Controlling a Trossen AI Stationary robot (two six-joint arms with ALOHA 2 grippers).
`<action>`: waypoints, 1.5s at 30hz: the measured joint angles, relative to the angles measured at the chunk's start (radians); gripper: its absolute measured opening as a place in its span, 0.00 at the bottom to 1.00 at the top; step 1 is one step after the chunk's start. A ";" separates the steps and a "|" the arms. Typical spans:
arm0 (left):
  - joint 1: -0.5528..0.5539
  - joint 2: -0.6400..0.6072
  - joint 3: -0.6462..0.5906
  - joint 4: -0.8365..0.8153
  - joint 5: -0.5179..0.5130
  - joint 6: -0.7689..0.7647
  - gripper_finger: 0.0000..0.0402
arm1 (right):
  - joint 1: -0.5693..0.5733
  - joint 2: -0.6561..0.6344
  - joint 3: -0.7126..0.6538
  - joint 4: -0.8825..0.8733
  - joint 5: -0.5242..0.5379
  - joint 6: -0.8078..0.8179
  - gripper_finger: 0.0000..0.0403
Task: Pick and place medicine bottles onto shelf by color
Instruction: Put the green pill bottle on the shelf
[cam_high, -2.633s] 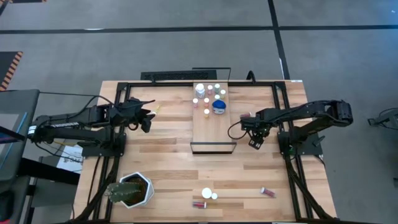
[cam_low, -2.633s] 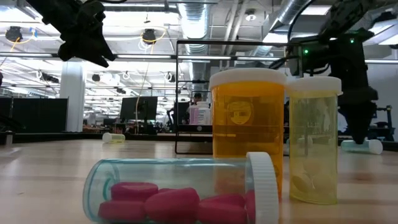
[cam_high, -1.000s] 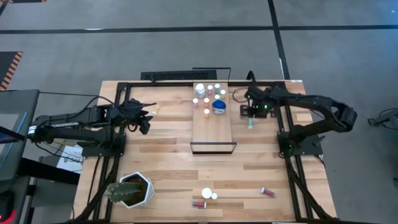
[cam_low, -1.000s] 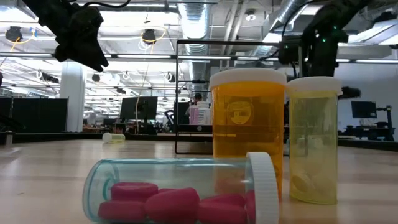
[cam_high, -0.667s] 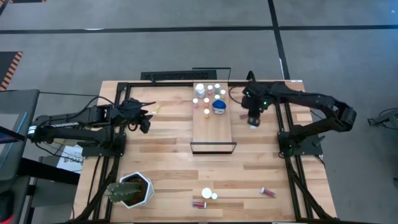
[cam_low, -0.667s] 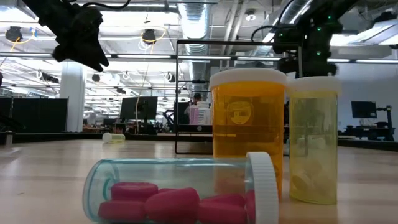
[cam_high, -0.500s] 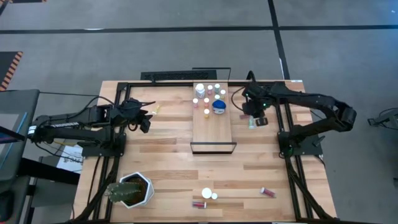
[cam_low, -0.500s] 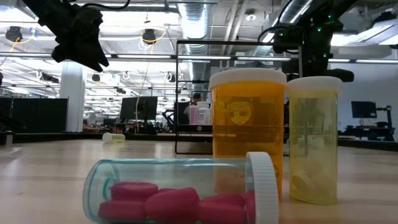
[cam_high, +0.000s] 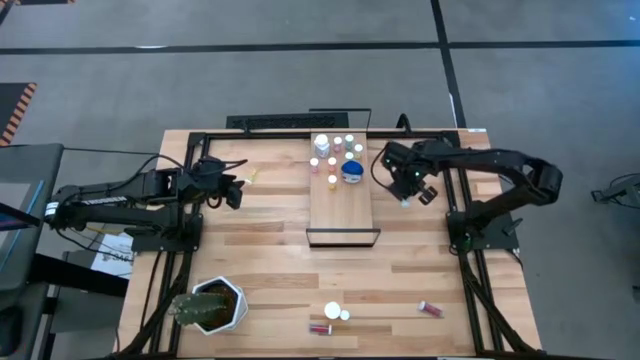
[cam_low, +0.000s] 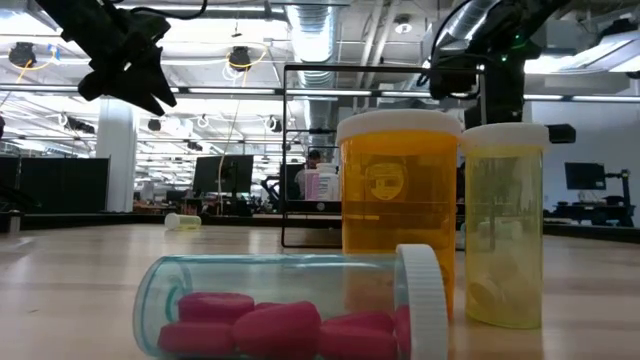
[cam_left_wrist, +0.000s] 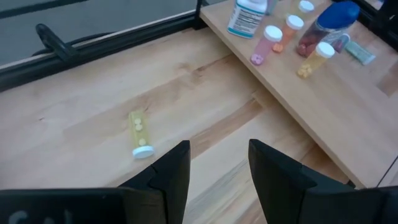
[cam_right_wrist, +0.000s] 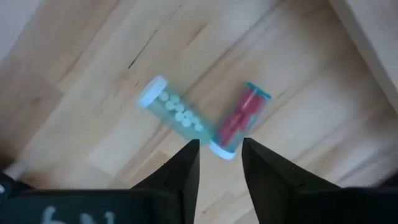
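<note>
The shelf (cam_high: 343, 205) is a light board whose far end carries several medicine bottles (cam_high: 338, 155), among them a wide blue one (cam_left_wrist: 333, 18). Two vials lie on the table right of the shelf: a teal one with white pills (cam_right_wrist: 171, 115) and one with red pills (cam_right_wrist: 241, 121). My right gripper (cam_right_wrist: 217, 158) points down above them, open by a narrow gap, and the red vial's white cap end (cam_right_wrist: 221, 149) shows between its fingertips. My left gripper (cam_left_wrist: 217, 158) hangs open over the table's far left, above a yellow vial (cam_left_wrist: 139, 133) that lies on its side.
Near the front edge stand an orange bottle (cam_low: 400, 210) and a yellow one (cam_low: 505, 225), beside a lying vial of pink pills (cam_low: 290, 310). Another red vial (cam_high: 430, 308) lies at the front right. A white plant pot (cam_high: 210, 305) sits at the front left.
My right gripper has rolled far around about its downward-pointing axis and shifted a little toward the shelf, staying over the two vials, of which the teal one has moved. My left gripper has rolled slightly in place.
</note>
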 joint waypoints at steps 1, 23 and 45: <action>0.000 0.000 0.000 0.000 -0.001 -0.008 0.37 | 0.003 0.008 0.000 -0.001 0.003 -0.019 0.35; 0.000 0.000 0.000 0.000 -0.034 -0.052 0.37 | 0.056 0.019 -0.159 0.173 0.090 -0.194 0.32; 0.000 0.000 0.000 0.000 -0.033 -0.052 0.37 | 0.057 0.018 -0.208 0.230 0.076 -0.133 0.32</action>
